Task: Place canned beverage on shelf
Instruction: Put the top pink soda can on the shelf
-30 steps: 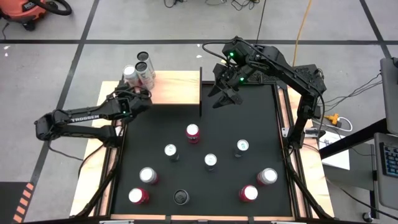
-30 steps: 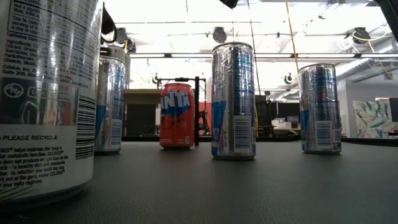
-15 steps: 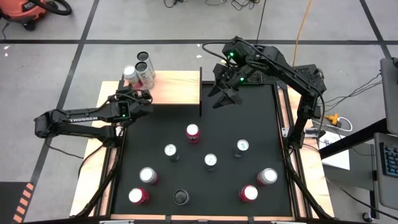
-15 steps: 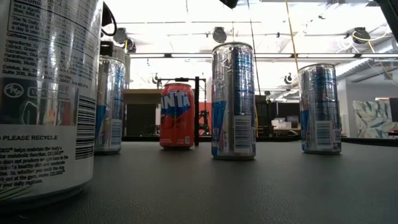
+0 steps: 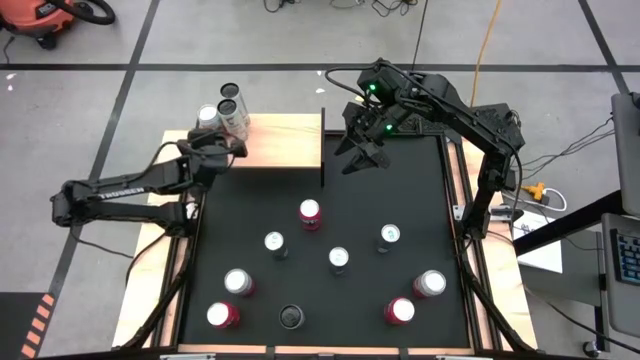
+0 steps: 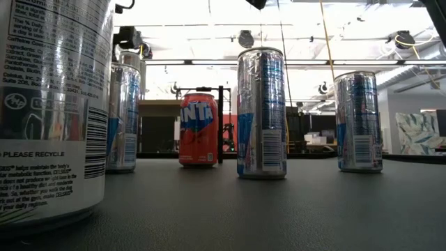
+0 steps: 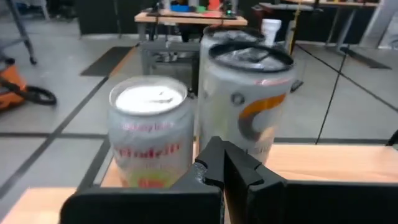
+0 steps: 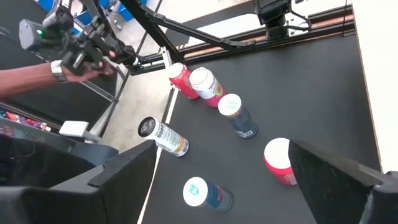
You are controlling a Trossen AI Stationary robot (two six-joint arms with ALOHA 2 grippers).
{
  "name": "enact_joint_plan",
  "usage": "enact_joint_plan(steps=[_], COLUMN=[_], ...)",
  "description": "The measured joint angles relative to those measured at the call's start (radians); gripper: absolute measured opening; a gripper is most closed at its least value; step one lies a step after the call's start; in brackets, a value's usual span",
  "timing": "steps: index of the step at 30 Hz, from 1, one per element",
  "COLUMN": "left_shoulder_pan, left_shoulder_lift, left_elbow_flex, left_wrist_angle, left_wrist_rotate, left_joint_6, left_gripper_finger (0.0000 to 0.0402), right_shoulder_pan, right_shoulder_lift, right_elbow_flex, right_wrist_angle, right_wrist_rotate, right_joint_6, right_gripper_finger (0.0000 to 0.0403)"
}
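Three cans stand upright on the left end of the pale wood shelf (image 5: 285,140): a silver one with red lettering (image 5: 209,118) (image 7: 149,137), a white one with an orange mark (image 5: 236,115) (image 7: 249,106), and a third behind them (image 5: 230,92). My left gripper (image 5: 228,146) (image 7: 221,165) is shut and hangs just short of these cans on their near side, pointing at the gap between the front two. My right gripper (image 5: 362,157) (image 8: 227,180) hangs open above the far part of the black mat, right of the shelf, with nothing between its fingers.
Several more cans stand on the black mat (image 5: 420,200), among them a red one (image 5: 310,212), silver ones (image 5: 274,242) (image 5: 339,259) and a black-topped one (image 5: 290,317). A thin black post (image 5: 322,150) marks the shelf's right end. A person's hand (image 8: 74,56) shows beyond the table.
My left gripper, still shut, has risen and tipped up toward level next to the cans on the shelf, shifting slightly toward the far edge. The cans have stayed where they were.
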Motion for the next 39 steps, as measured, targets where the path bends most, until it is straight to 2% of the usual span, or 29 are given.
enact_joint_plan(steps=[3, 8, 14, 23, 30, 39], left_shoulder_pan=[0.023, 0.011, -0.038, -0.030, 0.057, 0.153], left_shoulder_lift=[-0.019, -0.022, -0.035, -0.034, -0.035, -0.033], left_elbow_flex=[0.002, -0.003, -0.118, -0.197, -0.199, -0.199], left_wrist_angle=[-0.093, -0.326, -0.242, -0.075, 0.153, 0.145], left_wrist_rotate=[-0.001, -0.036, -0.085, -0.106, 0.010, 0.043], left_joint_6=[-0.032, -0.296, -0.356, -0.277, 0.014, 0.022], left_gripper_finger=[0.0000, 0.0000, 0.0000, 0.0000, 0.0000, 0.0000], right_shoulder_pan=[0.000, 0.000, 0.000, 0.000, 0.000, 0.000], right_shoulder_lift=[0.000, 0.000, 0.000, 0.000, 0.000, 0.000], right_elbow_flex=[0.000, 0.000, 0.000, 0.000, 0.000, 0.000], right_wrist_angle=[0.001, 0.003, 0.007, 0.011, 0.023, 0.021], right_wrist_rotate=[0.000, 0.000, 0.001, 0.001, 0.000, 0.000], right_joint_6=[-0.001, 0.004, 0.007, 0.006, 0.000, 0.007], right_gripper_finger=[0.0345, 0.0345, 0.0345, 0.0345, 0.0345, 0.0345])
